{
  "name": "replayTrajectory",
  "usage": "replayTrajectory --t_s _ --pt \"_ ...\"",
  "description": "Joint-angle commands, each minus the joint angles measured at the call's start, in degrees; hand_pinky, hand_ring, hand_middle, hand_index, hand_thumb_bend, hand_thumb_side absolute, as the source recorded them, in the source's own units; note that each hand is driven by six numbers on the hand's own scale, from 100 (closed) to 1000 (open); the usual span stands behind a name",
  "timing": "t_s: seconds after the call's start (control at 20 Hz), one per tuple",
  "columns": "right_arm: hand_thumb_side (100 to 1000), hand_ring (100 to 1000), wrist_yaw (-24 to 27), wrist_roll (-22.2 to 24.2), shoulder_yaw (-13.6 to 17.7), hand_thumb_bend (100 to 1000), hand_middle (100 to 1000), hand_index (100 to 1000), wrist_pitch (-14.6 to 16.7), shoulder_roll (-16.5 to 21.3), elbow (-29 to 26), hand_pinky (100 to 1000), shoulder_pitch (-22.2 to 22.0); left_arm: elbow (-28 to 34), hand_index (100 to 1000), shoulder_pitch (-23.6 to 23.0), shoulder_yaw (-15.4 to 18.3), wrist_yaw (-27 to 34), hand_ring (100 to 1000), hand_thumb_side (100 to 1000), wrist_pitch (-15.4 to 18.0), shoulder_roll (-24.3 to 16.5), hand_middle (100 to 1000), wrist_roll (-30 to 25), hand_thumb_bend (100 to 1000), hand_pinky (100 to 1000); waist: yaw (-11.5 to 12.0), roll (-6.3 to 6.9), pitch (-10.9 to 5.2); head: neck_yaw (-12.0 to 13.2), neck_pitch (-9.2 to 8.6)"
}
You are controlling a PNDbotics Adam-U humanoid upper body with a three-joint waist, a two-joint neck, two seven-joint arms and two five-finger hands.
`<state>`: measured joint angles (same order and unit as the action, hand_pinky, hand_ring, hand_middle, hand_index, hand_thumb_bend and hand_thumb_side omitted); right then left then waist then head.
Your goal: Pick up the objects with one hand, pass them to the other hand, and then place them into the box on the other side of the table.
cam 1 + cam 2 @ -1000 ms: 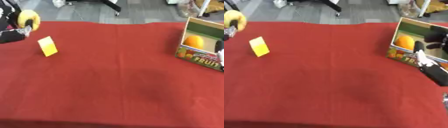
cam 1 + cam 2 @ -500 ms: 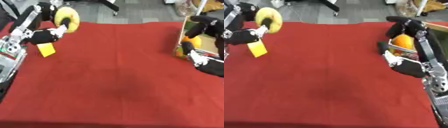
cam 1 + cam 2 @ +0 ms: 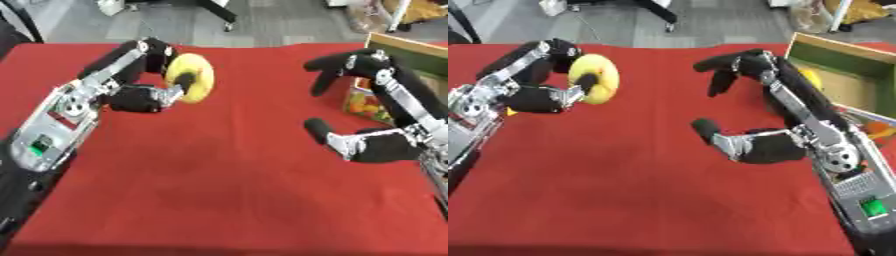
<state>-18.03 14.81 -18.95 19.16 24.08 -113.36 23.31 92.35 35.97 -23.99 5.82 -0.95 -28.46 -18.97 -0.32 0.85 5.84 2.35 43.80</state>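
Red cloth (image 3: 219, 190) is covering the table, with grey floor lying beyond its far edge.

Left eye view: left hand (image 3: 140, 97) is reaching in from the left side, its fingers and thumb curling round a yellow round fruit (image 3: 191, 77) and holding it raised above the cloth, left of centre. Right hand (image 3: 363, 142) is hanging over the right half of the cloth, fingers spread wide and thumb standing apart, gripping nothing. Cardboard box (image 3: 411, 50) is sitting at the right edge, mostly hidden behind the right arm; its printed fruit label (image 3: 366, 106) is showing below the fingers.

Right eye view: box interior (image 3: 846, 82) is showing more fully, open side tilting toward the camera, pale rim running along its top. One small yellow item (image 3: 813, 77) is lying inside by the near left wall, partly hidden by the arm; what it is cannot be told. Held fruit and right hand are staying well apart.
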Motion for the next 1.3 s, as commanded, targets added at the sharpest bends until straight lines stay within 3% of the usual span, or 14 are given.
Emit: replayTrajectory --t_s 0.05,0.8,1.3 --pt "427 544 -1.24 2.91 -0.75 345 468 803 0.12 0.44 -1.23 506 1.29 -0.11 504 1.71 -1.35 2.17 504 255 -0.44 0.06 423 -0.49 114 496 0.09 -0.49 -0.12 -0.26 0.32" --pt "452 528 -5.86 10.88 -2.94 384 452 816 -1.94 -0.69 -1.23 487 2.85 -0.32 516 2.87 -6.34 2.69 518 258 -0.7 1.57 436 -3.1 109 508 0.03 -0.44 -0.07 -0.45 0.32" --pt "436 497 -13.53 6.63 -2.76 375 415 803 -4.34 -1.17 -1.23 452 3.58 -0.39 513 2.6 -7.5 4.91 517 258 -0.77 1.9 433 -2.72 105 508 -0.1 -0.3 -0.13 -0.65 0.32"
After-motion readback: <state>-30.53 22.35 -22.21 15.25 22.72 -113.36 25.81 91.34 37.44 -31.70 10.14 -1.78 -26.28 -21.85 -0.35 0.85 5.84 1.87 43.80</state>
